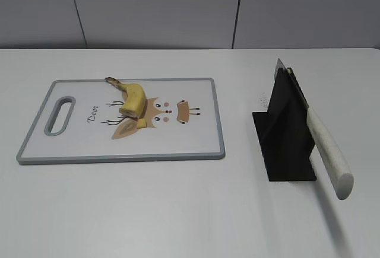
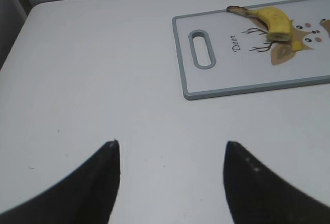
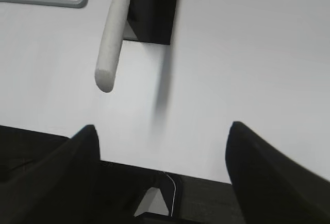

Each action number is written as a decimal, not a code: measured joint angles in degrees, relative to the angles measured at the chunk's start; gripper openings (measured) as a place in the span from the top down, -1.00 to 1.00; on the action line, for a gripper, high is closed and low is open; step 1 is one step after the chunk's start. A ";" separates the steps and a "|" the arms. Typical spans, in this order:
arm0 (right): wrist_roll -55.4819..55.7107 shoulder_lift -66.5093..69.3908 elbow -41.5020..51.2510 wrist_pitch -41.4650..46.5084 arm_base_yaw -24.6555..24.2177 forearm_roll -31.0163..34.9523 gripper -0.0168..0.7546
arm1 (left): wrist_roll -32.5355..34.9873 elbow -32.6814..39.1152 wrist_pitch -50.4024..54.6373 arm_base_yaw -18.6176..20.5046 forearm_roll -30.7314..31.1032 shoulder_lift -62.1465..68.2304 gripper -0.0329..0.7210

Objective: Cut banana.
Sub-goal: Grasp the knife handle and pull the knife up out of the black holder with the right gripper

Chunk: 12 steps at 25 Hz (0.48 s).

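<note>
The banana lies on the white cutting board, a short yellow stub with a dark stem pointing back left; a small cut piece lies just in front of it. The banana also shows in the left wrist view. A knife with a white handle rests in a black stand; its handle shows in the right wrist view. My left gripper is open and empty over bare table, left of the board. My right gripper is open and empty near the table's front edge, short of the knife handle. Neither gripper shows in the exterior view.
The cutting board has a grey rim, a handle slot at its left end and a cartoon deer print. The black stand sits right of the board. The table's front edge runs under my right gripper.
</note>
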 joint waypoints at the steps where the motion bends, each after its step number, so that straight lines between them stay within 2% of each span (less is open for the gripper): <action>1: 0.20 1.33 -0.53 0.00 0.00 0.24 -0.56 | 0.00 0.00 0.00 0.00 0.00 0.00 -0.70; 4: 0.46 4.90 -2.10 -0.05 0.59 1.80 -0.56 | 0.00 0.00 0.00 0.00 0.00 0.00 -0.71; 12: 2.82 16.21 -5.45 -0.01 6.71 2.63 -0.56 | 0.00 0.00 0.00 0.00 0.00 0.00 -0.71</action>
